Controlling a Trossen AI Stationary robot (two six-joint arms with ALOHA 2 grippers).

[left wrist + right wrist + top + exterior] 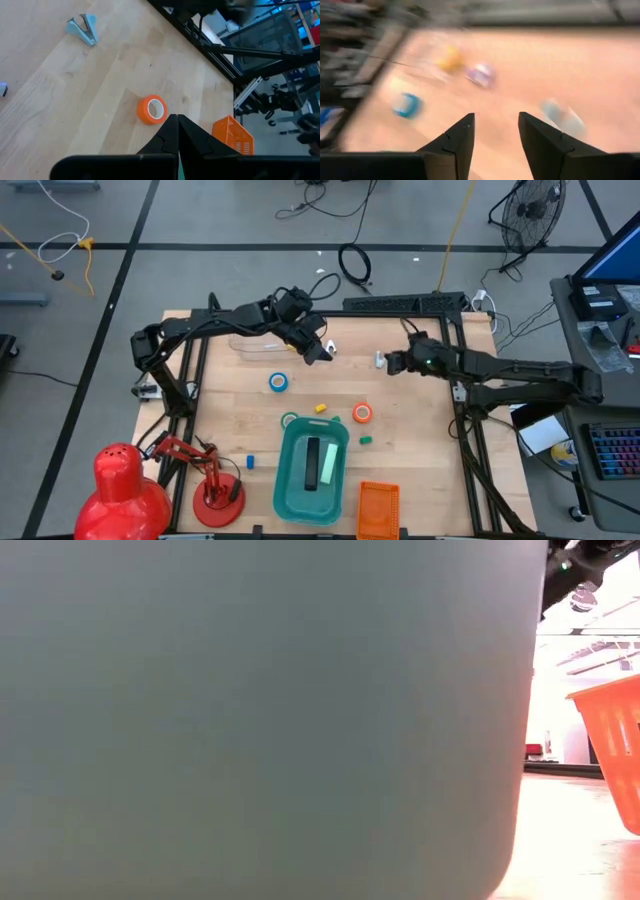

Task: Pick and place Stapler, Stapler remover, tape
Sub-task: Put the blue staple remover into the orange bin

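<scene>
The pale blue stapler remover [380, 360] lies on the table near the far edge and also shows in the left wrist view [82, 27]. My open right gripper [389, 363] hovers right beside it. My left gripper [321, 351] is shut, with nothing seen in it, above the table's middle. The orange tape [362, 413] [151, 109] and blue tape [278, 382] lie flat on the wood. The green tape [289, 420] lies against the teal bin [287, 480]. The black stapler [312, 463] lies inside that bin. I cannot pick out the yellow tape.
An orange basket [378, 510] [610, 750] stands beside the bin, whose wall [260, 720] fills the low view. A yellow block [321, 408], a green block [366, 440] and a blue block [250, 462] lie scattered. A red desk lamp [125, 490] occupies the near left corner, and a clear box [255, 345] sits under the left arm.
</scene>
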